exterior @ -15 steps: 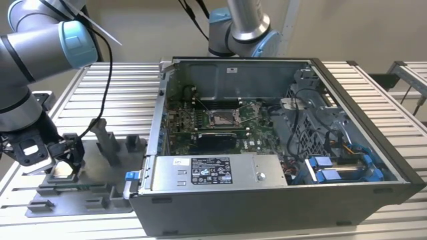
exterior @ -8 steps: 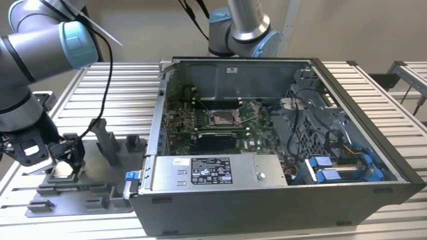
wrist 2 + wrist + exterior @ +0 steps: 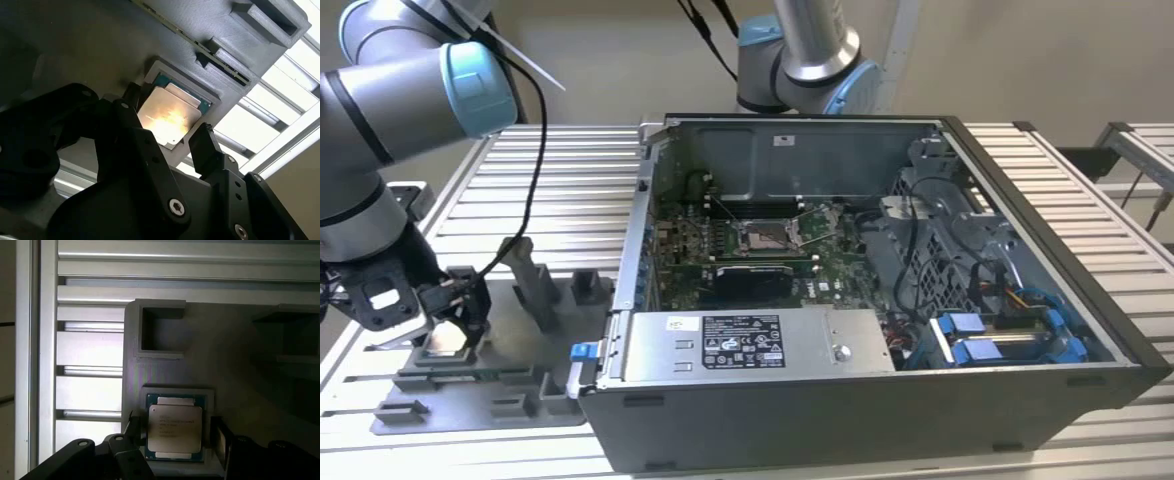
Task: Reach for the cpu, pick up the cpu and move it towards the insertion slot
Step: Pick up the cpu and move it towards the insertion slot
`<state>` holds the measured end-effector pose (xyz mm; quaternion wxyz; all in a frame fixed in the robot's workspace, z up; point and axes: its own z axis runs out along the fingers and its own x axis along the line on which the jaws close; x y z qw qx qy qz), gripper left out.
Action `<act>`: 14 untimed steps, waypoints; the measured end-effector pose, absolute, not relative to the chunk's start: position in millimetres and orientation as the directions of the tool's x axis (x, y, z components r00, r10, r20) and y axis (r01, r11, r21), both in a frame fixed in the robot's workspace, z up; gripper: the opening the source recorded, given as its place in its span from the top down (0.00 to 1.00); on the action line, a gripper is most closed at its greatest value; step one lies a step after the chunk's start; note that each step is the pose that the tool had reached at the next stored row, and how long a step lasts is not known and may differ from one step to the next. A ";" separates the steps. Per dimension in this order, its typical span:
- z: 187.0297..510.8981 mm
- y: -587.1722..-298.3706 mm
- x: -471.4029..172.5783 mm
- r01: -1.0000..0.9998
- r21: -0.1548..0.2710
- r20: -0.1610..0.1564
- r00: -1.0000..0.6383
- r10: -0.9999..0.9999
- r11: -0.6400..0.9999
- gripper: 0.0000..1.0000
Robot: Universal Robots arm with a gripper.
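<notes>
- The arm [image 3: 374, 120] comes down along the exterior view's left edge, over the slatted tabletop [image 3: 560, 170].
- The gripper [image 3: 438, 322] is low over a grey fixture [image 3: 507, 395] near the tabletop's front corner on the exterior view's left.
- The cpu [image 3: 175, 427] lies flat in the fixture's square pocket, silvery face up, its edges square to the pocket rim.
- In both wrist views the claw is spread. One black finger [image 3: 134, 432] stands on each of two opposite sides of the chip, close to its edges, and it grips nothing.
- The fixture sits right beside the computer case [image 3: 854, 425].
- The case lies open-topped. The insertion slot [image 3: 765, 236] sits mid-board inside, well apart from the chip, with the case walls standing around it.
</notes>
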<state>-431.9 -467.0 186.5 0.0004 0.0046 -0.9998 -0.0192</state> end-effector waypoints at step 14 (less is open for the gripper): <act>186.0 -466.6 -432.4 -0.008 0.038 0.001 -1.000 -0.008 0.999 0.00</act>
